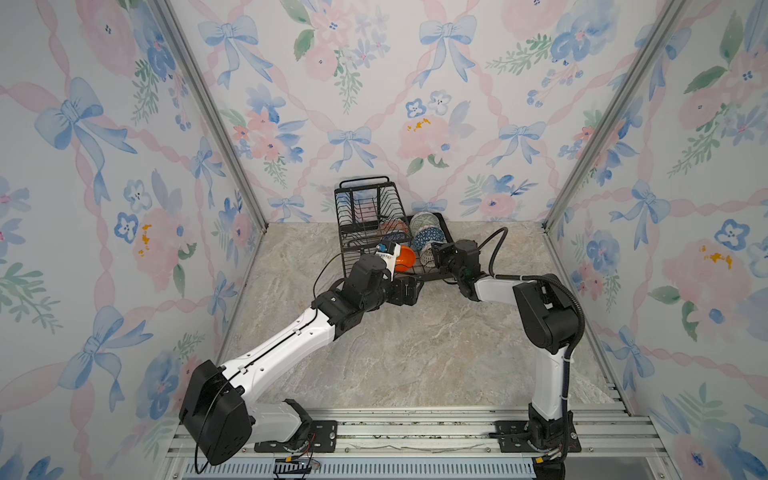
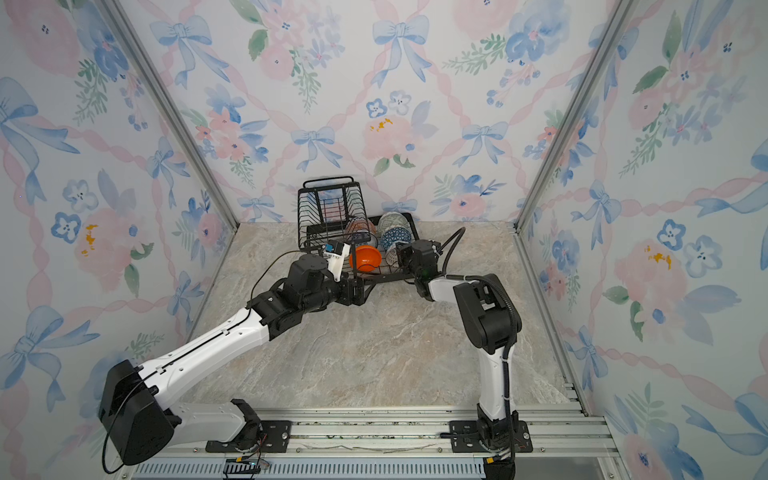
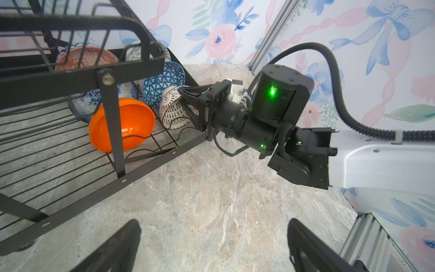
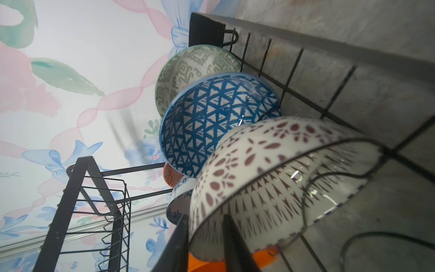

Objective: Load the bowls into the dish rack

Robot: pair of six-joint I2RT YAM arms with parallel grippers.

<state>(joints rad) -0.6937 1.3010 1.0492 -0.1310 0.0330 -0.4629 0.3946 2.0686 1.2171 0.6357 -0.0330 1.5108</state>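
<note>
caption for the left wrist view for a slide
Right gripper at the white dark-lattice bowl beside the glossy orange bowl in the black wire dish rack.

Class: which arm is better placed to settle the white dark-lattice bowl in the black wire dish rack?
Right: the right gripper straddles the white dark-lattice bowl; the left gripper hangs open outside the black wire dish rack.

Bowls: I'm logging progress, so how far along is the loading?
Done: all six bowls sit in the rack base: orange, floral, orange-white, green, blue, lattice. In hand: the right claw straddles the lattice bowl's rim; whether it grips is unclear. The left claw is open and empty. Left: seemingly only letting go and backing out.
</note>
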